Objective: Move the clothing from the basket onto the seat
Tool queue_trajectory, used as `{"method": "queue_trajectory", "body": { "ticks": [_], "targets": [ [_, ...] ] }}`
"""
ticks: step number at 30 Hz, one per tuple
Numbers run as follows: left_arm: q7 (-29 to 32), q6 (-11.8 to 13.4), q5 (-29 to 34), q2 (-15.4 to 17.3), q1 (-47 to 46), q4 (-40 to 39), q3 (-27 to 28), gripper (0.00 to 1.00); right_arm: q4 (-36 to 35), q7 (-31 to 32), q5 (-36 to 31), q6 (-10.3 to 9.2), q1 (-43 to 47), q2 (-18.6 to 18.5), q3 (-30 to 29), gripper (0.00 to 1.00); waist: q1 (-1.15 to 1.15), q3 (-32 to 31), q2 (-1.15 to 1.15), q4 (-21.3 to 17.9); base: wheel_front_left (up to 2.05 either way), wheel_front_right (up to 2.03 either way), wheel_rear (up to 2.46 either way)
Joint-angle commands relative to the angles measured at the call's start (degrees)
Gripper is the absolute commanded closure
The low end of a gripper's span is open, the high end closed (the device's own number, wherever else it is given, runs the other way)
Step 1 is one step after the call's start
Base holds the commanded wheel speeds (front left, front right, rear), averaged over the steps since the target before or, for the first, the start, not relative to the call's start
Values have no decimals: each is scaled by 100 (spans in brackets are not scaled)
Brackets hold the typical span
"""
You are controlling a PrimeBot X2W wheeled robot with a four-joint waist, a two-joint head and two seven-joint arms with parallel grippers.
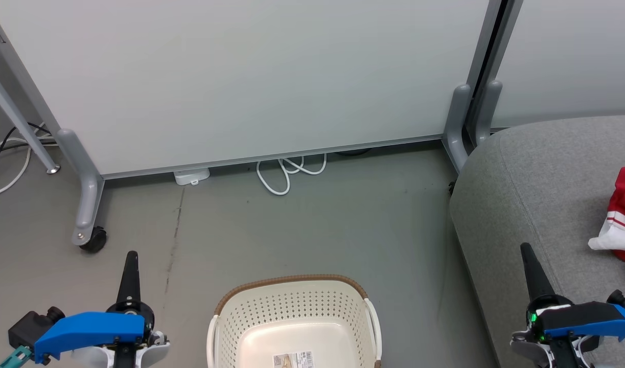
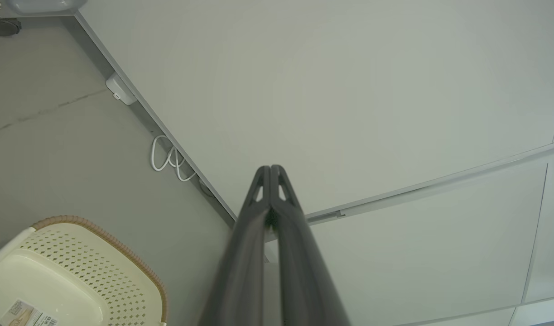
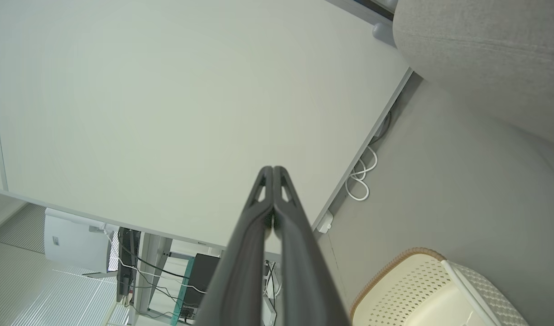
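Observation:
The cream perforated basket (image 1: 294, 322) with its brown rim stands on the floor at the bottom centre; its inside shows bare plastic and a paper label. It also appears in the left wrist view (image 2: 84, 276) and the right wrist view (image 3: 421, 290). Red-and-white clothing (image 1: 621, 217) lies on the grey seat (image 1: 542, 189) at the right edge, partly cut off by the frame. My left gripper (image 1: 131, 254) is shut and empty, left of the basket. Over the seat's front edge, my right gripper (image 1: 525, 248) is shut and empty. Both pairs of fingers (image 2: 270, 168) (image 3: 273, 168) are pressed together.
A white partition panel (image 1: 240, 76) on grey wheeled legs (image 1: 87, 204) stands behind the basket. White cable loops (image 1: 286, 174) and a small white box (image 1: 191, 176) lie at its foot. More cables trail at the far left (image 1: 10, 148). Grey floor (image 1: 343, 230) lies between panel and basket.

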Motion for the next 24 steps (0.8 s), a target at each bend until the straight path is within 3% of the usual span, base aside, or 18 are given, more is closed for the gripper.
{"method": "queue_trajectory", "body": {
  "ticks": [1, 24],
  "targets": [
    [28, -24, -119, 10, -129, -66, 19, 100, -67, 36, 119, 2, -70, -27, -13, 100, 0, 0, 0, -2, 0, 0, 0],
    [318, -47, -1250, 12, -172, -125, 134, 100, -163, 332, 1258, 2, -68, -31, -65, 100, 0, 10, 0, -41, 0, 0, 0]
  ]
}}
